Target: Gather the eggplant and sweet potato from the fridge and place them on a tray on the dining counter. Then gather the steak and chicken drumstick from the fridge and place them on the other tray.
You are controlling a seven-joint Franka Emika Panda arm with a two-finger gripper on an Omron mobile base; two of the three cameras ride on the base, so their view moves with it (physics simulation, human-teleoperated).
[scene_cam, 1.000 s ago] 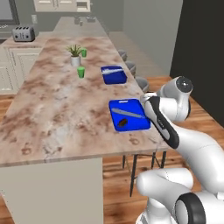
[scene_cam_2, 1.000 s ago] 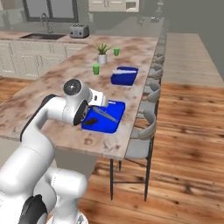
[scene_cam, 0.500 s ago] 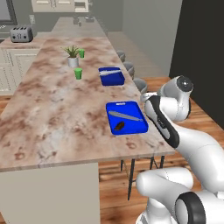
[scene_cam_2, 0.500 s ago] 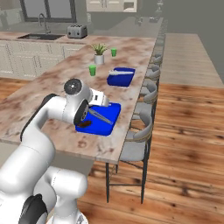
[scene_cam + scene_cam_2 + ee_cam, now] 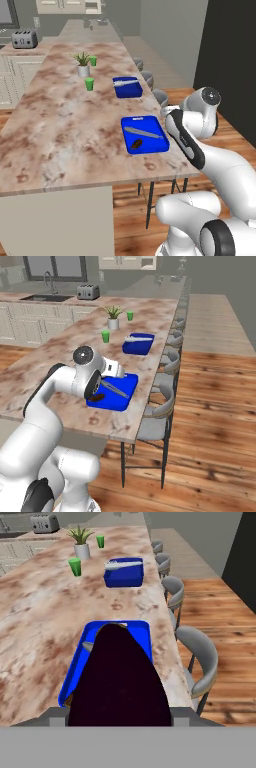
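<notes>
The eggplant point(image 5: 120, 677) is a smooth, glossy, near-black purple teardrop that rises between the fingers of the tool point(image 5: 114, 369), which grips it at a middling width. It hangs over the near tray point(image 5: 156, 123), a flat blue rectangle with rounded corners close to the stool-side edge of the table point(image 5: 60, 125). On that tray lie the sweet potato point(image 5: 137, 144), a small reddish-brown oval, and a long silver utensil point(image 5: 144, 132), apart from each other. The far tray point(image 5: 127, 89) sits further along. The marbled brown-and-cream stone is broad and bare left of the near tray; grey stools point(image 5: 200, 657) line the right edge.
</notes>
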